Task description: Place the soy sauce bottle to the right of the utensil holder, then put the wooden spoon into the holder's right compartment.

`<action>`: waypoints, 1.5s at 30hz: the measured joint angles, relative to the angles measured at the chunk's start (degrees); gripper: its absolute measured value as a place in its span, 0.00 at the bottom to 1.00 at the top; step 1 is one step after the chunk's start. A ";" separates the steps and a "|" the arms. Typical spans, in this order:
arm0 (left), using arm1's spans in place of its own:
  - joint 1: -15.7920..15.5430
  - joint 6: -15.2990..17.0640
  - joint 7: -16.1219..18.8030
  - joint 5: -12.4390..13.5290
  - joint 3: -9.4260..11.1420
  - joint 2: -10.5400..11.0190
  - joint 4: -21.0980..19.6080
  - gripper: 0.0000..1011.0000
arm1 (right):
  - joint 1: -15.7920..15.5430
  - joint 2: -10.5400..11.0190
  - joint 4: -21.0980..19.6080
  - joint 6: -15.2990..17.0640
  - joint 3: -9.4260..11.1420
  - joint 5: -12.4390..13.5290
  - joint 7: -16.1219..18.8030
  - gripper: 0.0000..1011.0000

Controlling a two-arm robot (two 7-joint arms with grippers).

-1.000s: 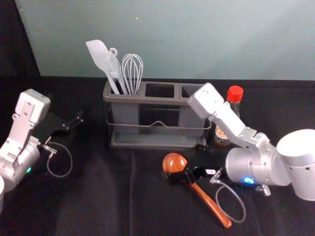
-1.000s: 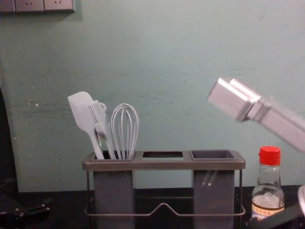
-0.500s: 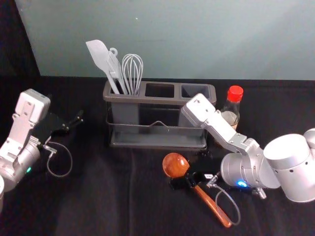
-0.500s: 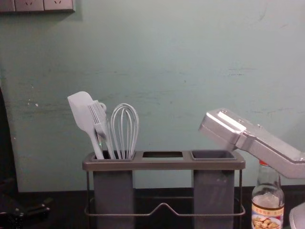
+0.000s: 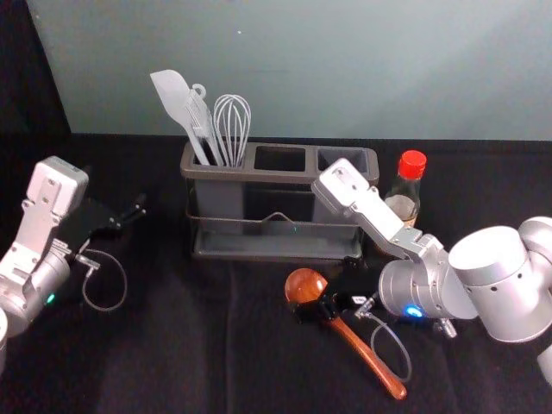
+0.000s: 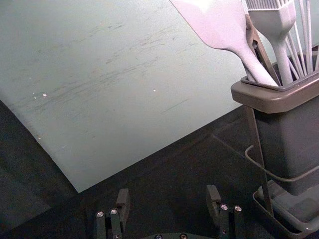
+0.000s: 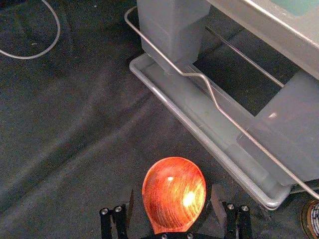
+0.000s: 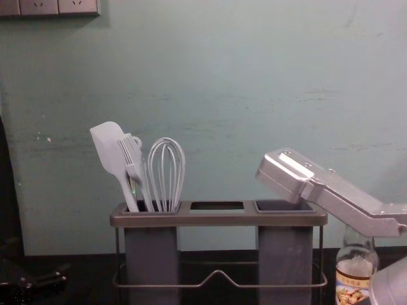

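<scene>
The wooden spoon (image 5: pixel 304 285) is reddish brown, with a round bowl and a long straight handle; it lies in front of the utensil holder (image 5: pixel 250 174), bowl towards it, handle slanting away rightward. The right gripper (image 5: pixel 315 309) is low over the spoon's neck, in front of the holder; in the right wrist view its jaws stand apart on either side of the glossy, grained bowl. The soy sauce bottle (image 5: pixel 412 164) stands upright just right of the holder. The head view shows its red cap; the chest view shows its pictured label, with the right arm crossing its top. Black cloth lies between the spoon and the holder's tray (image 7: pixel 214 144). The left gripper (image 5: pixel 132 216) is parked left of the holder, jaws apart.
</scene>
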 joint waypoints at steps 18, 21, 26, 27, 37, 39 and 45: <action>0.00 0.00 0.00 0.00 0.00 0.00 0.00 0.99 | 0.89 -4.14 3.92 0.44 0.58 -2.73 -0.24 0.99; 0.00 0.00 0.00 0.00 0.00 0.00 0.00 0.99 | 0.94 -4.47 4.38 0.53 0.62 -3.25 -0.24 0.99; 0.00 0.00 0.00 0.00 0.00 0.00 0.00 0.99 | 1.05 -5.07 5.34 0.57 0.63 -3.89 0.25 0.99; 0.00 0.00 0.00 0.00 0.00 0.00 0.00 0.99 | 1.07 -5.18 5.50 0.55 0.62 -3.98 0.32 0.99; 0.00 0.00 0.00 0.00 0.00 0.00 0.00 0.99 | 1.04 -6.26 6.98 -0.05 0.91 -5.29 1.17 0.99; 0.00 0.00 0.00 0.00 0.00 0.00 0.00 0.99 | 0.99 -6.42 7.27 -0.18 1.00 -5.65 1.21 0.99; 0.00 0.00 0.00 0.00 0.00 0.00 0.00 0.99 | 0.81 -6.92 7.95 -0.58 1.31 -6.52 1.57 0.99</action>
